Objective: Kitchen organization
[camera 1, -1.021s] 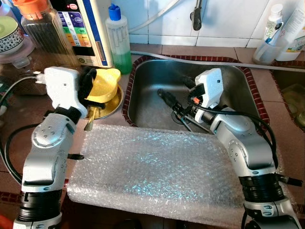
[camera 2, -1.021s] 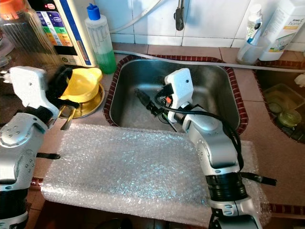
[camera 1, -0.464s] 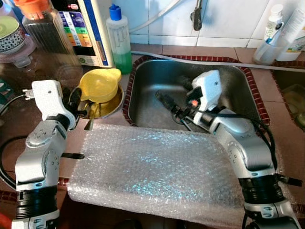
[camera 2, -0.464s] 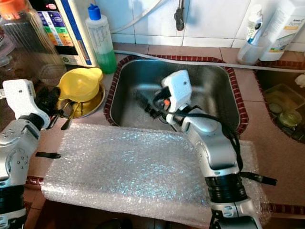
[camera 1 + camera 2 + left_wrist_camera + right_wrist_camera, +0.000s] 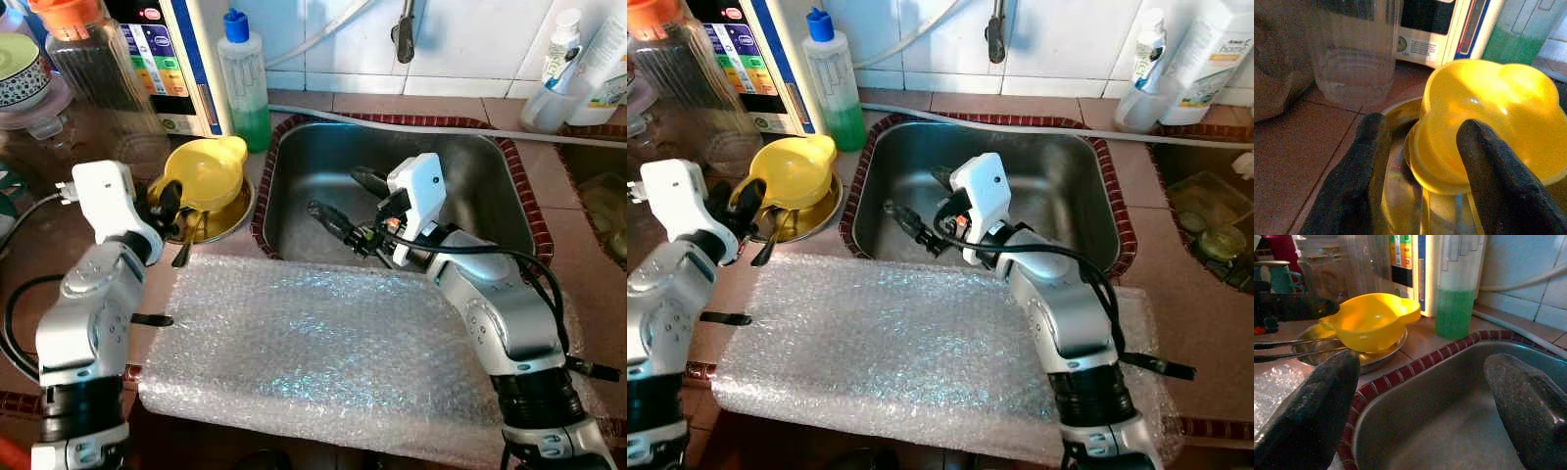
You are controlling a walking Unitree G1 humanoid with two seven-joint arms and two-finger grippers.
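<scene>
the sink [image 5: 490, 186] basin lies open; the right pincer [image 5: 343, 201] hovers above it with fingers spread, bare steel below it. a tap [image 5: 405, 29] overhangs the sink's back edge. in front of the sink a bubble wrap sheet [image 5: 313, 343] covers the table, flat and unobstructed. left of the sink, the yellow bowl [image 5: 206, 171] on its metal dish [image 5: 238, 213] blocks the way, with the left pincer [image 5: 1420, 161] spread at the bowl's rim. behind the bowl, a green bottle [image 5: 243, 83], an appliance [image 5: 167, 59] and a clear jar [image 5: 93, 64] crowd the table.

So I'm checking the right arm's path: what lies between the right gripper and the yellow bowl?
In the right wrist view, the sink rim with its red-brick edging, then bare counter, lies between the right gripper and yellow bowl.
</scene>
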